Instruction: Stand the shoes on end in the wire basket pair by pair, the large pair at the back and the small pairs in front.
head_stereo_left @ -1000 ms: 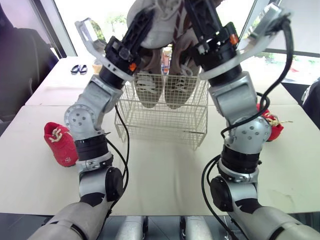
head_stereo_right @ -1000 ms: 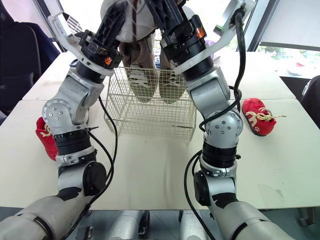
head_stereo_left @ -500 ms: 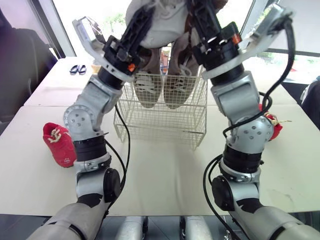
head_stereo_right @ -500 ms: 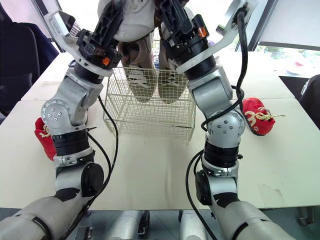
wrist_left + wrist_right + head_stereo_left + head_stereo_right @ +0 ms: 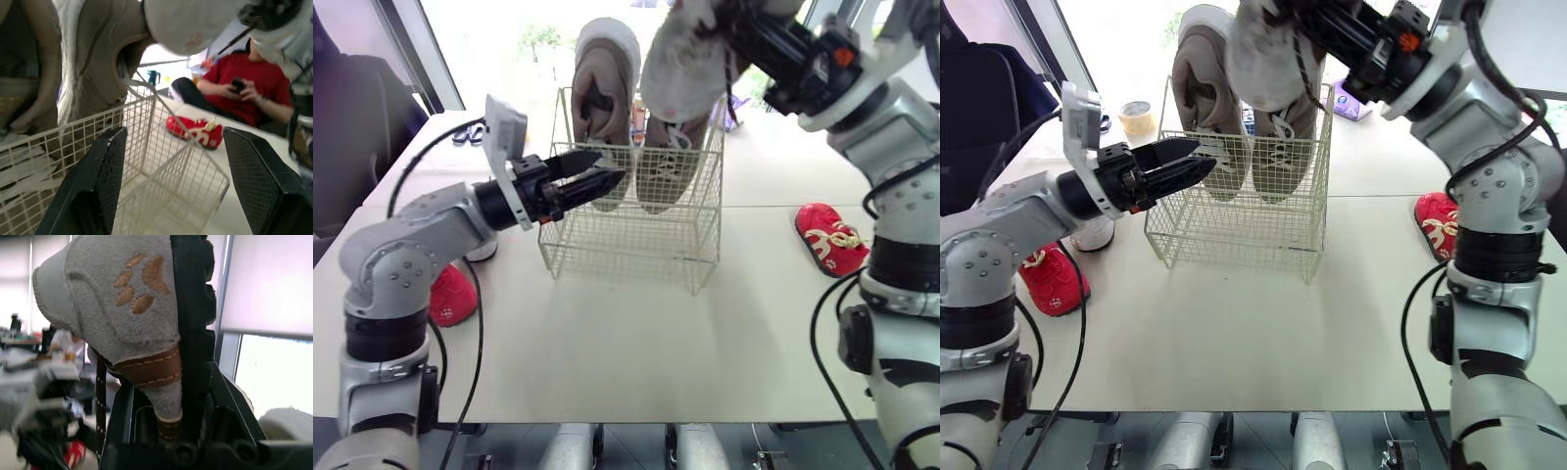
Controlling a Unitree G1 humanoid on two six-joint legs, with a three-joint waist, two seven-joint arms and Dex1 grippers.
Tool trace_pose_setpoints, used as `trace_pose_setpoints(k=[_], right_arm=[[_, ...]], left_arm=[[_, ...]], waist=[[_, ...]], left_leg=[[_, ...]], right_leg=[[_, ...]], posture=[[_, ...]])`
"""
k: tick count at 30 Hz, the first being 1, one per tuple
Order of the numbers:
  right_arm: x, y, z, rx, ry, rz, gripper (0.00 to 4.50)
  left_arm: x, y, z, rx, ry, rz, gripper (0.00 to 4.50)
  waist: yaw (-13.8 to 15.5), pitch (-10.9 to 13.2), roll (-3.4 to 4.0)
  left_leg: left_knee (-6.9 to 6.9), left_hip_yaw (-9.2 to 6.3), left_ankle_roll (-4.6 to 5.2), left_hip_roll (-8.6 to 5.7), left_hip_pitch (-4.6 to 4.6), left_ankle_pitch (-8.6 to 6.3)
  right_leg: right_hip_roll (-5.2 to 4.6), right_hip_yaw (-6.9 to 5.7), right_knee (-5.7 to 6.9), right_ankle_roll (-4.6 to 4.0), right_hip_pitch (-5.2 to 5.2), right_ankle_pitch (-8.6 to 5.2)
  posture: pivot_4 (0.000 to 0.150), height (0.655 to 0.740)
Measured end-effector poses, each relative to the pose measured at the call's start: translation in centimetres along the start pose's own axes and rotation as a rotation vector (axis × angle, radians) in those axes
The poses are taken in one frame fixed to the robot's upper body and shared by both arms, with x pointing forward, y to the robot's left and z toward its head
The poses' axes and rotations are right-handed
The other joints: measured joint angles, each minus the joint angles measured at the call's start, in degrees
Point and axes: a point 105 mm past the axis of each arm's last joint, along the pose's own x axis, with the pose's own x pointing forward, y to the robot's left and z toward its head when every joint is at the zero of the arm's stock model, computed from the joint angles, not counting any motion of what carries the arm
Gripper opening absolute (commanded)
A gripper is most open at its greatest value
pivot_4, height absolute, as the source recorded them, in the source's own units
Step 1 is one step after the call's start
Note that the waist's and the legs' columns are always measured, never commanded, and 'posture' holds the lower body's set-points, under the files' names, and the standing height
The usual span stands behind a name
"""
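- Left eye view: one red shoe (image 5: 453, 294) lies left of the wire basket (image 5: 636, 223), a second red shoe (image 5: 830, 240) right (both well apart).
- Two large tan shoes (image 5: 605, 88) stand on end at its back.
- Above them the right gripper (image 5: 1304, 22) clamps a grey suede shoe (image 5: 690, 59); the left gripper (image 5: 607, 168), fingers spread, hovers at the front wall.

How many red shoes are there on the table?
2. The left red shoe lies on the table at the robot's left, partly hidden; the right red shoe lies on the table to the right of the wire basket. Others may be hidden.
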Motion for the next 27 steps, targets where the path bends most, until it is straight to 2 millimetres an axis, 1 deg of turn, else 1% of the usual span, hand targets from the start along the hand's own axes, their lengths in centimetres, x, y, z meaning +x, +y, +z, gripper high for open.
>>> trace_pose_setpoints(k=[4,6,8,10,13,16,20,22,23,25,27], right_arm=[[-1.4,-1.6,-3.8,0.032,0.149,0.035,0.5],[-2.0,-2.3,-5.1,0.049,0.192,0.031,0.5],[-2.1,-2.6,-5.9,0.041,0.219,0.043,0.5],[-2.2,-3.0,-6.7,0.03,0.242,0.054,0.5],[-2.4,-3.3,-8.0,0.052,0.267,0.06,0.5],[-2.4,-3.2,-9.1,0.075,0.289,0.081,0.5],[-2.3,-2.7,-9.6,0.088,0.308,0.119,0.5],[-2.2,-2.4,-10.0,0.094,0.322,0.14,1.55],[-2.1,-2.3,-10.1,0.096,0.327,0.149,1.95],[-2.2,-2.1,-10.5,0.099,0.344,0.158,2.9],[-2.5,-2.2,-10.9,0.098,0.364,0.152,4.06]], left_arm=[[-0.6,-1.1,-1.2,0.041,0.051,0.008,3.16],[-0.8,-1.6,-1.9,0.033,0.066,0.012,3.16],[-1.1,-2.0,-2.7,0.007,0.066,0.031,3.16],[-1.2,-2.4,-4.2,-0.053,0.064,0.054,3.16],[-1.2,-2.7,-5.2,-0.092,0.05,0.097,3.16],[-1.1,-3.1,-6.2,-0.109,0.058,0.128,3.16],[-1.1,-3.6,-8.0,-0.123,0.11,0.137,3.16],[-1.1,-3.5,-8.0,-0.122,0.099,0.146,3.23],[-1.1,-3.5,-7.9,-0.12,0.094,0.149,3.23],[-1.1,-3.4,-7.9,-0.113,0.093,0.155,3.23],[-1.3,-3.3,-8.0,-0.11,0.099,0.16,3.23]], waist=[[-0.1,0.0,0.01],[0.0,0.0,0.02],[0.0,0.0,0.02],[0.1,0.0,0.01],[0.2,0.0,0.0],[0.3,0.0,0.0],[0.3,0.0,0.0],[0.3,0.0,0.01],[0.3,0.0,0.01],[0.3,0.0,0.01],[0.3,0.0,0.0]], left_leg=[[-0.02,0.01,-0.01,0.02,-0.04,0.0],[0.0,0.01,-0.02,0.02,-0.09,0.0],[-0.01,0.03,-0.02,0.02,-0.08,0.0],[0.02,0.01,-0.03,0.01,-0.11,0.0],[0.06,0.01,-0.03,0.01,-0.11,0.0],[0.07,0.02,-0.04,0.0,-0.12,0.0],[0.07,0.01,-0.04,0.0,-0.12,0.0],[0.07,0.01,-0.04,0.0,-0.11,0.0],[0.07,0.01,-0.04,0.0,-0.11,0.0],[0.07,0.01,-0.05,0.0,-0.11,0.0],[0.07,0.01,-0.05,-0.01,-0.11,0.0]], right_leg=[[-0.05,0.02,0.01,0.01,-0.08,0.01],[-0.07,0.03,0.01,0.01,-0.13,0.01],[-0.09,0.06,0.0,0.01,-0.13,0.01],[-0.09,0.05,-0.03,0.01,-0.13,0.01],[-0.09,0.06,-0.03,-0.01,-0.11,0.01],[-0.1,0.06,-0.03,-0.03,-0.1,0.0],[-0.09,0.06,-0.02,-0.04,-0.1,-0.01],[-0.1,0.06,-0.03,-0.05,-0.1,-0.01],[-0.09,0.06,-0.03,-0.05,-0.1,-0.01],[-0.09,0.06,-0.03,-0.05,-0.1,-0.01],[-0.1,0.05,-0.03,-0.05,-0.09,-0.01]], posture=[[0.15,0.6563],[0.15,0.6563],[0.15,0.6563],[0.15,0.6563],[0.15,0.6563],[0.15,0.6563],[0.15,0.6563],[0.15,0.6563],[0.15,0.6563],[0.15,0.6563],[0.15,0.6563]])
